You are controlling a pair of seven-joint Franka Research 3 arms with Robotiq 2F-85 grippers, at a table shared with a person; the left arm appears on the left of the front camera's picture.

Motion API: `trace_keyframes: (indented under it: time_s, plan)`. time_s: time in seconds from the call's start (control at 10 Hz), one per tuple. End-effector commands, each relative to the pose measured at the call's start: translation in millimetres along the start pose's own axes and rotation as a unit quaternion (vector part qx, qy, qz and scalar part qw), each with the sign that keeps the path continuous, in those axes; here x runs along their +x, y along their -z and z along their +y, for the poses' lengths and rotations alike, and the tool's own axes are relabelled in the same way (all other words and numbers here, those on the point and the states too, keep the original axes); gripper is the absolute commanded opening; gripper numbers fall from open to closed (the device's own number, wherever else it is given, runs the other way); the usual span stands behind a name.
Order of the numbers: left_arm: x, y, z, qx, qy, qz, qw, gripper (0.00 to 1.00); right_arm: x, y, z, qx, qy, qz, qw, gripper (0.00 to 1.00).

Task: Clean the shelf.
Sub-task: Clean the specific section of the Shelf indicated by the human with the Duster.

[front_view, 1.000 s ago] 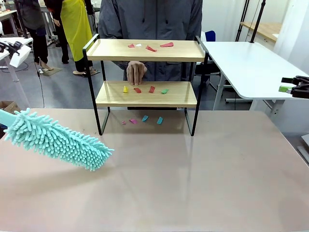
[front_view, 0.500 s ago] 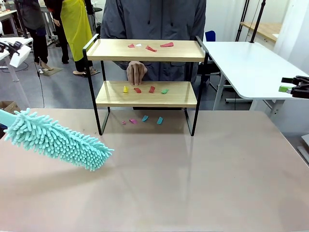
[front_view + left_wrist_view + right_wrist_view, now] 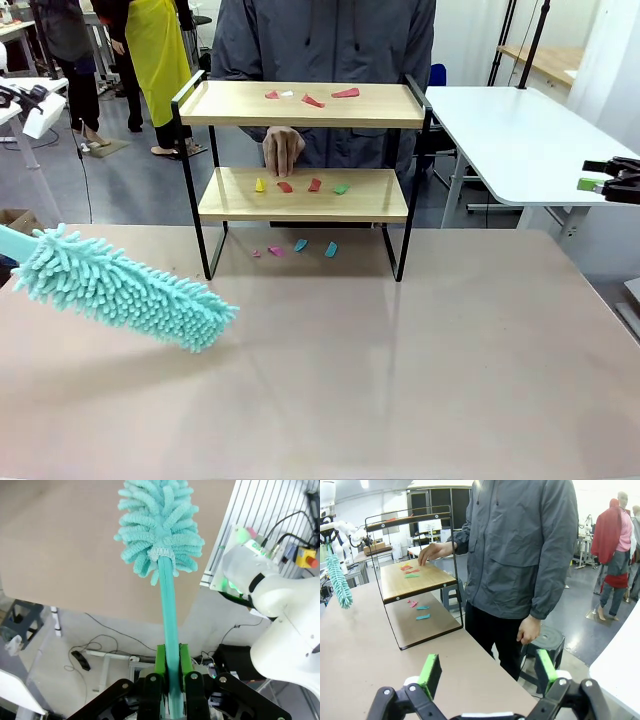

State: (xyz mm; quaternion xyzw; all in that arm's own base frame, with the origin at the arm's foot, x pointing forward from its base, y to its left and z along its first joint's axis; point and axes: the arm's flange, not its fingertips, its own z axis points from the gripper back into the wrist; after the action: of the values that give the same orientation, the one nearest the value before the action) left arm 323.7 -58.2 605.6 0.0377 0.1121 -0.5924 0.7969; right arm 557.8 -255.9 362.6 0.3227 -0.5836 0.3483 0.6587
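Note:
The shelf (image 3: 232, 104) stands at the table's far side, with red scraps (image 3: 313, 100) on its top board, yellow, red and green scraps (image 3: 314, 185) on the lower board, and pink and blue scraps (image 3: 300, 245) on the table under it. A person's hand (image 3: 283, 150) rests on the lower board. A teal fluffy duster (image 3: 120, 290) hangs tilted over the table's left part. In the left wrist view my left gripper (image 3: 170, 667) is shut on the duster's handle (image 3: 168, 610). My right gripper (image 3: 487, 672) stands open and holds nothing, off the table's right side (image 3: 605, 180), with the shelf (image 3: 415, 582) far ahead of it.
The person (image 3: 520, 550) stands behind the shelf at the far edge. A white side table (image 3: 510, 140) adjoins at the right. The brown tabletop (image 3: 400, 380) spreads wide in front of the shelf. The left arm's base (image 3: 280, 605) is beyond the table edge.
The duster has drifted slightly to the right. The person has shifted a little to the right; the hand stays on the lower board. The right gripper has not moved.

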Motion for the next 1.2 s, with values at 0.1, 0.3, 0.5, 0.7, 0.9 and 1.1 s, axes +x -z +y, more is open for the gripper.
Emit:
trace_keyframes:
  time_s: [0.1, 0.3, 0.5, 0.7, 0.9, 1.1]
  plan:
    - [31, -22, -34, -0.022, -0.039, -0.08, 0.996, 0.13, 5, 1, 1, -0.003, 0.007, 0.002, 1.0, 1.0]
    - [68, -22, -47, -0.071, -0.101, -0.161, 0.979, 0.13, 5, 1, 1, -0.003, 0.007, 0.002, 1.0, 1.0]
    - [110, -14, -64, -0.069, -0.178, -0.268, 0.944, 0.13, 5, 1, 1, -0.003, 0.007, 0.002, 1.0, 1.0]
    - [137, -8, -67, -0.067, -0.212, -0.323, 0.92, 0.13, 5, 1, 1, -0.003, 0.007, 0.002, 1.0, 1.0]
    - [156, -1, -59, -0.091, -0.206, -0.341, 0.913, 0.13, 5, 1, 1, -0.003, 0.007, 0.002, 1.0, 1.0]
    - [153, -7, -59, -0.082, -0.215, -0.336, 0.913, 0.13, 5, 1, 1, -0.003, 0.007, 0.002, 1.0, 1.0]
